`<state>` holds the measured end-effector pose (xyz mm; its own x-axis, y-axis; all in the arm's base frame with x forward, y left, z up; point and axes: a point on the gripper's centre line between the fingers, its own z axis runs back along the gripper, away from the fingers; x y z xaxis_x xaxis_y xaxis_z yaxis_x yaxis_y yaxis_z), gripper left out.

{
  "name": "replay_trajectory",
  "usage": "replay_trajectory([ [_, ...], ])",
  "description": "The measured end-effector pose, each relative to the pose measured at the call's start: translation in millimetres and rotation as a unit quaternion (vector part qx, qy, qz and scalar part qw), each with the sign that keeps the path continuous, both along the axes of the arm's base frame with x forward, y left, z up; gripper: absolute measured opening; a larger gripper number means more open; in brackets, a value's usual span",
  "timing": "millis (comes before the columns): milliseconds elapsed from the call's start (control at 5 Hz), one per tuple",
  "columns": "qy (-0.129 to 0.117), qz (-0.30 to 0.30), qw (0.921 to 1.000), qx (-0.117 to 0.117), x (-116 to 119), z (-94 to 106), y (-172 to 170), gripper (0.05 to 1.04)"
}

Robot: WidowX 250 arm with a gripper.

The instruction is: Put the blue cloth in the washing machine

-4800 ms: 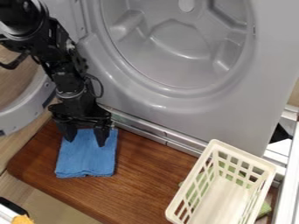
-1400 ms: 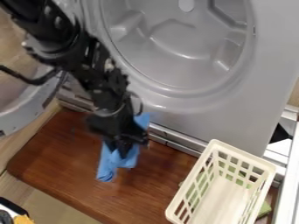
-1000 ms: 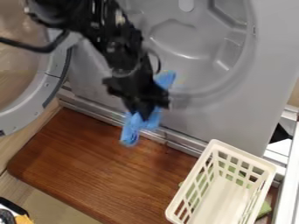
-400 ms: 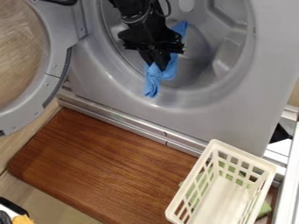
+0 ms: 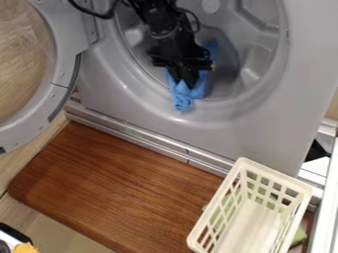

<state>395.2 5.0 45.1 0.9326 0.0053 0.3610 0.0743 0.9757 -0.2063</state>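
From where I stand, the hand (image 5: pixel 188 84) hangs in front of the lower part of the washer's opening, its fingers closed on the blue cloth (image 5: pixel 182 95). The cloth is bunched: one end dangles below the fingertips, over the lower rim of the washer (image 5: pixel 264 136), and another bit peeks out behind the hand, on its right, against the grey inside. The middle of the cloth is hidden by the hand, and I can't tell whether the dangling end touches the rim. The arm (image 5: pixel 159 17) comes down from the top edge, its upper part cut off, with a black cable (image 5: pixel 99 15) looping beside it.

The washer's round door (image 5: pixel 64 64) stands open to the left, cut off at the edge. Below the washer lies the brown wooden table (image 5: pixel 119 188). Toward the right of it, in front of the washer, sits a cream basket (image 5: pixel 215 200), its near end cut off; something green (image 5: pixel 300 237) pokes out from under it, mostly covered. In the bottom left corner, something orange (image 5: pixel 25 248) is only partly in sight.
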Motion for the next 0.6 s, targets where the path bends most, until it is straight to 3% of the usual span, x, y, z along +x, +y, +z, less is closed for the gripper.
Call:
replay_trajectory([
  [200, 0.009, 0.002, 1.0000, 0.000, 3.2, -4.1, -6.0, 0.306],
  [600, 0.007, 0.010, 0.9999, -0.007, -2.1, -8.1, -14.0, 0.887],
])
